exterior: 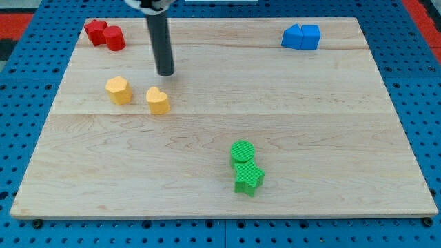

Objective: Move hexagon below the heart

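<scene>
— Nearest the view's bottom, what is seen?

— Two green blocks are seen touching: a green star (249, 178) at the bottom and a green cylinder (242, 151) just above it, right of the worktop's (331, 138) centre.

— Where is the task's block found?

— The yellow hexagon (118, 90) is placed on the left half of the worktop, just to the view's left of the yellow heart (158, 100). A small gap is left between them, and the hexagon sits slightly higher in the view than the heart.

— And the rod?

— The dark rod is seen coming down from the view's top, and my tip (165, 73) is set on the wood above the heart, slightly to its right, and up and to the right of the hexagon. No block is touched by it. No end effector is carried by this arm, so no open or closed state can be reported.

— What else is laid out?

— At the top left corner two red blocks are found pressed together: a red star-like block (96, 31) and a rounder red block (114, 38) to its right, whose exact shape cannot be told. At the top right, two blue blocks are seen side by side and touching: one with an angled left side (293, 36), one squarer (311, 36).
</scene>
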### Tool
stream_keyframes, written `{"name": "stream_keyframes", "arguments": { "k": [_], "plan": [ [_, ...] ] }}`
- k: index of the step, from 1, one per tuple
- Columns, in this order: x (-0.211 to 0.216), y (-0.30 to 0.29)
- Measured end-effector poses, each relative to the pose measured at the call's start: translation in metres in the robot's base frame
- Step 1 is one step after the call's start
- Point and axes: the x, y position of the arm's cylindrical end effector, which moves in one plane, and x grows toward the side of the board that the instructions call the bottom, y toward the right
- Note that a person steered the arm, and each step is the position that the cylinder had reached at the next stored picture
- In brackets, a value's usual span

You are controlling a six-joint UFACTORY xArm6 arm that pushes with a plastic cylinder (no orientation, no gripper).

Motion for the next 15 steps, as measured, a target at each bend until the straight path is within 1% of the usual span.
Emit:
{"name": "stream_keyframes", "arguments": {
  "k": [2, 3, 4, 5, 6, 7, 8, 9, 10, 11, 12, 13, 15],
  "plan": [
    [-0.012, -0.006],
    [0.002, -0.030],
    [0.024, -0.062],
    [0.031, -0.071],
    [0.048, -0.071],
    [0.076, -0.078],
    [0.087, -0.082],
    [0.090, -0.099],
    [0.125, -0.096],
    [0.137, -0.102],
    [0.140, -0.149],
    [0.159, -0.126],
    [0.172, -0.014]
  ]
}}
